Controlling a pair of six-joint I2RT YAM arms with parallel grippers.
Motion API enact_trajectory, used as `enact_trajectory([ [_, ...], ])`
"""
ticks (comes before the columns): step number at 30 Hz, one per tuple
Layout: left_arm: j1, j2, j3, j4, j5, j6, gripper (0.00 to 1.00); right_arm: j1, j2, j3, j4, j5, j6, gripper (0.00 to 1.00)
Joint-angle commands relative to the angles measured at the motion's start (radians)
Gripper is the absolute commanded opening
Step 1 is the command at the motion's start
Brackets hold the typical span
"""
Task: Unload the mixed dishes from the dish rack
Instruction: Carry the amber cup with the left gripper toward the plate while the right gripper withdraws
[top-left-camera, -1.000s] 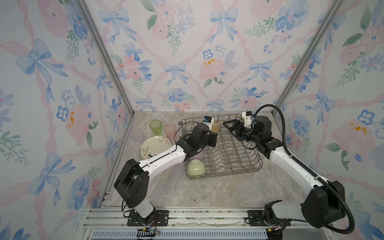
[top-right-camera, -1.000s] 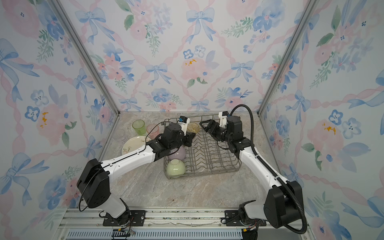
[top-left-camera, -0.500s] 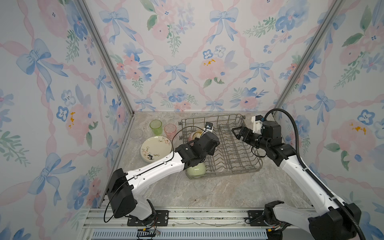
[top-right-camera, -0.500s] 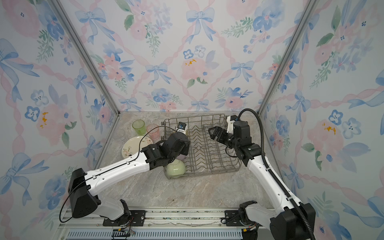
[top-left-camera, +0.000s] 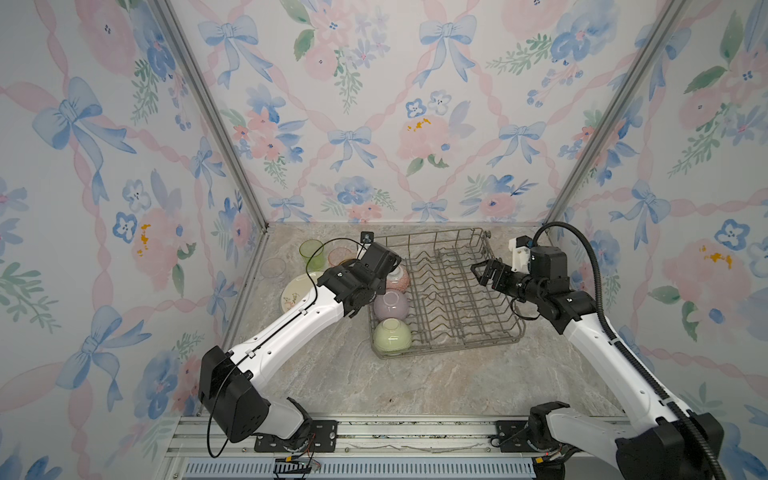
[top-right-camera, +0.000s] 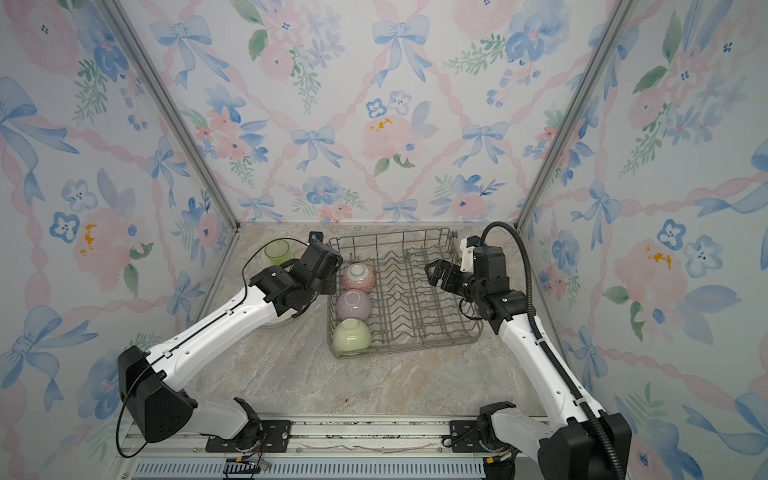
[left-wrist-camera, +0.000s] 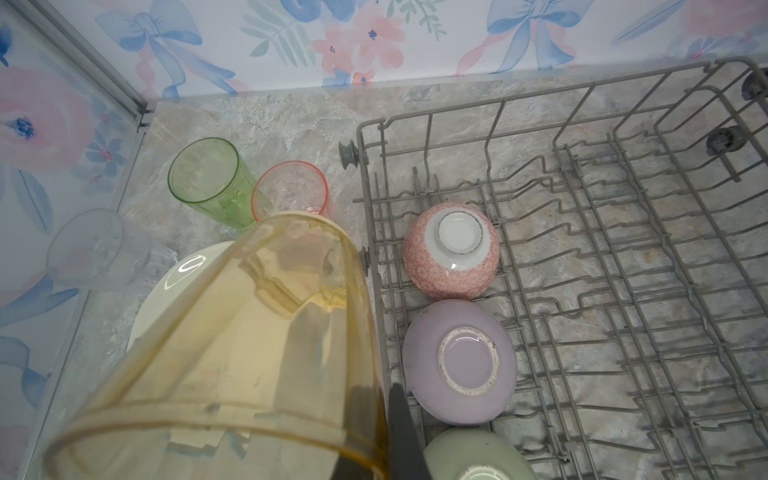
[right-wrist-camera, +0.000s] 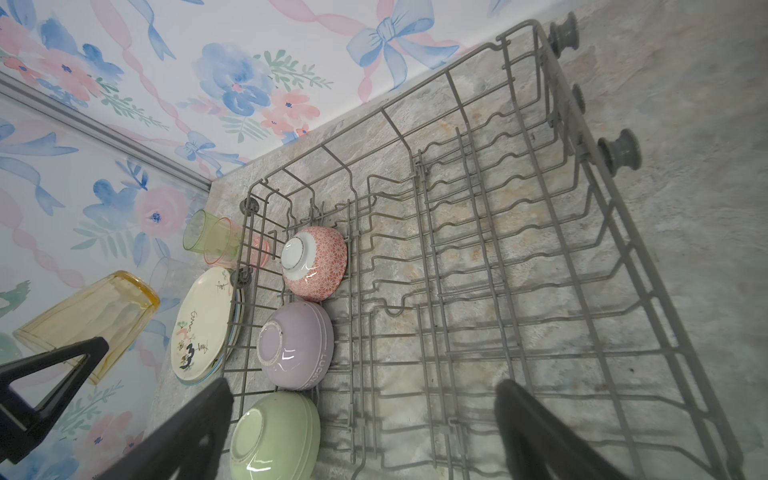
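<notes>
With the back wall as twelve o'clock, the grey wire dish rack (right-wrist-camera: 446, 75) sits on the marble desk (right-wrist-camera: 685, 104), its small wheels at three. Along its nine o'clock side three bowls lie upside down: pink bowl (right-wrist-camera: 316, 262) nearest twelve, lilac bowl (right-wrist-camera: 297, 345), green bowl (right-wrist-camera: 276, 436) toward six. Outside at nine a cream floral plate (right-wrist-camera: 203, 324) tops a stack. At ten stand a green tumbler (right-wrist-camera: 201, 232) and pink tumbler (right-wrist-camera: 232, 249). The left gripper (right-wrist-camera: 89, 347) holds a tilted amber tumbler (right-wrist-camera: 87, 316). The right gripper (right-wrist-camera: 361, 436) hangs over the rack, jaws spread wide.

3 walls w/ floral wallpaper (top-left-camera: 374, 104): blue bows, pink ribbons, flowers. Beige-grey marble-look tabletop (top-left-camera: 415, 386). Alu corner posts (top-left-camera: 209, 112); slotted alu rail (top-left-camera: 415, 430) along front edge. Light even.
</notes>
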Motion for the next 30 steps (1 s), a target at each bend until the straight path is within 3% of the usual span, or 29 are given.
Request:
enact_trajectory([
  [1, 0.05, 0.002, -0.01, -0.05, 0.106, 0.002, 0.0, -0.026, -0.034, -0.019, -0.041, -0.015, -0.039, 1.0],
  [9, 0.109, 0.032, -0.012, -0.087, 0.261, 0.049, 0.0, -0.049, -0.019, -0.037, -0.044, -0.039, -0.056, 0.99],
  [30, 0.168, 0.139, -0.091, -0.115, 0.344, 0.076, 0.0, -0.052, 0.015, -0.058, -0.026, -0.06, -0.056, 0.98],
])
